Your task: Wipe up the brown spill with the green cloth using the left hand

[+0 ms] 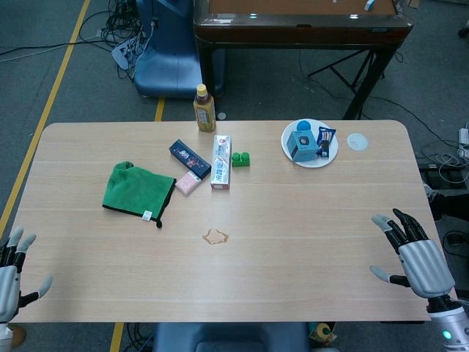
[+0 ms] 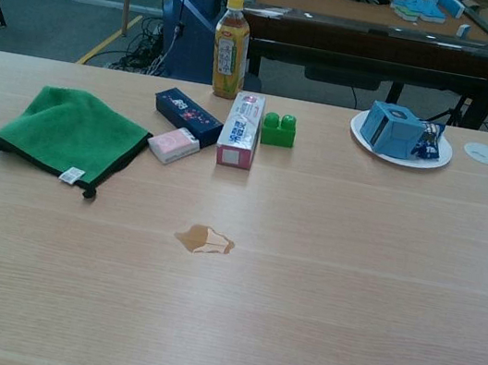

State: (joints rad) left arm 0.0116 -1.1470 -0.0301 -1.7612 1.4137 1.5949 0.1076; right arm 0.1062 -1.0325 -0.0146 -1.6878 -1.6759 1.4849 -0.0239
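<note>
Task unstarted: green cloth (image 1: 137,191) lies untouched beside brown spill (image 1: 215,237); left hand (image 1: 13,273), apparently spread and empty, at counter (image 1: 308,242) edge.

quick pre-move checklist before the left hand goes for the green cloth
1. Left hand holds nothing, fingers apart: ok.
2. Green cloth lies flat with nothing on it: ok.
3. Brown spill unwiped, apart from the cloth: ok.
4. Pink box sits right by the cloth's edge; touching or not: cannot tell.
5. Right hand open, far from the spill: ok.
</note>
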